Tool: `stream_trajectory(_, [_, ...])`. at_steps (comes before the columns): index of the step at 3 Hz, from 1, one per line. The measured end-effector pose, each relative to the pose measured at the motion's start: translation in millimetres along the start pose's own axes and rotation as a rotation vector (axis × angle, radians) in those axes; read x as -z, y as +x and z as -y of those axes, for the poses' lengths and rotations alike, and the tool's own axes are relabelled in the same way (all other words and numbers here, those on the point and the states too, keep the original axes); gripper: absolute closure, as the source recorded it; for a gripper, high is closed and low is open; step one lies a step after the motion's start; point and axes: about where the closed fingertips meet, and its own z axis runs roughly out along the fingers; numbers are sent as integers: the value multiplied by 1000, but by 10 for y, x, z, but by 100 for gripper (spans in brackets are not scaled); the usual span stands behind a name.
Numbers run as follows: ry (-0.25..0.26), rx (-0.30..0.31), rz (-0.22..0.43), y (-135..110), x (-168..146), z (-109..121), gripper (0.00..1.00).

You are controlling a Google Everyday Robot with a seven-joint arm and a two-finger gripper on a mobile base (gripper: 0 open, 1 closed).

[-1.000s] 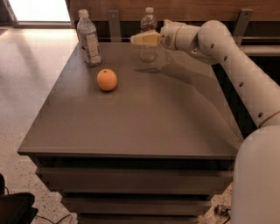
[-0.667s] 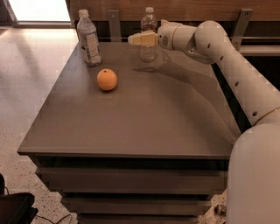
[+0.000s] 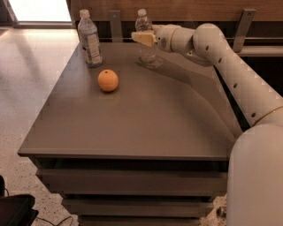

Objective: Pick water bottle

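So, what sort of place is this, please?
Probably an office break room or cafeteria, though I cannot be sure: a plain grey table, a polished speckled floor and a wood-panelled wall behind. The gripper is at the water bottle near the table's far edge.

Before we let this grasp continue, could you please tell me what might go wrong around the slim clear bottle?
The tool sits at mid-height by the slim clear ribbed plastic bottle with a white cap; tall and narrow, it could tip if nudged sideways. It stands near the far edge of the grey table, so a push might send it off the back.
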Motion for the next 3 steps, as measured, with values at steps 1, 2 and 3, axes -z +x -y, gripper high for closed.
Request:
stream_trajectory(1, [-5, -1, 0, 6, -27, -23, 65])
stream_trajectory(2, [-9, -2, -1, 12, -52, -46, 88])
stream_trajectory(3, [-13, -3, -1, 17, -75, -66, 100])
